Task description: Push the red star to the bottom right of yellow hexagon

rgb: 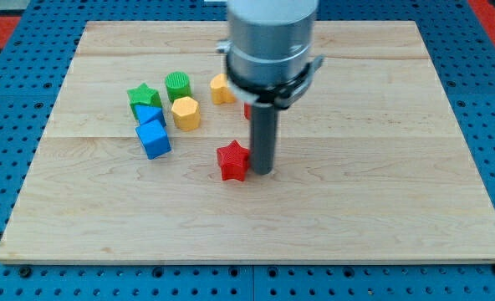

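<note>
The red star [232,160] lies near the middle of the wooden board. My tip [262,171] stands right against the star's right side. The yellow hexagon [185,113] sits up and to the left of the star, with a gap between them. The star is below and to the right of the hexagon.
A green star [144,95], a green cylinder [178,85] and two blue blocks [153,138] cluster left of the hexagon. Another yellow block [221,89] lies at the arm's left. A red block [248,110] is mostly hidden behind the rod. The board [398,209] rests on a blue pegboard.
</note>
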Controlling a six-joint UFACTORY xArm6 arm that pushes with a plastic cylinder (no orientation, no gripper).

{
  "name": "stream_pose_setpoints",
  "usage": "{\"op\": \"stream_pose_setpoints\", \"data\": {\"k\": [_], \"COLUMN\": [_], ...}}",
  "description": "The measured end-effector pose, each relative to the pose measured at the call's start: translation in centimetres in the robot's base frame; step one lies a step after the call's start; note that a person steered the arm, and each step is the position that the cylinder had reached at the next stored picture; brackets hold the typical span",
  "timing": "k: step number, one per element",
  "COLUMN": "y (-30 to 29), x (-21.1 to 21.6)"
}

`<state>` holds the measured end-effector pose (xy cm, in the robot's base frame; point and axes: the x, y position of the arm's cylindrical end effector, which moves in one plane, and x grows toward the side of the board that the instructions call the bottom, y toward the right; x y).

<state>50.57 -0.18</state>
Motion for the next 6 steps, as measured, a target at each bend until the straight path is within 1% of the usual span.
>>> {"op": "stream_pose_setpoints", "data": {"k": [1, 3, 4, 6], "y": [-4.9, -7.1, -7.1, -3.6], "x": [0.7, 1.9, -0.1, -1.8]}}
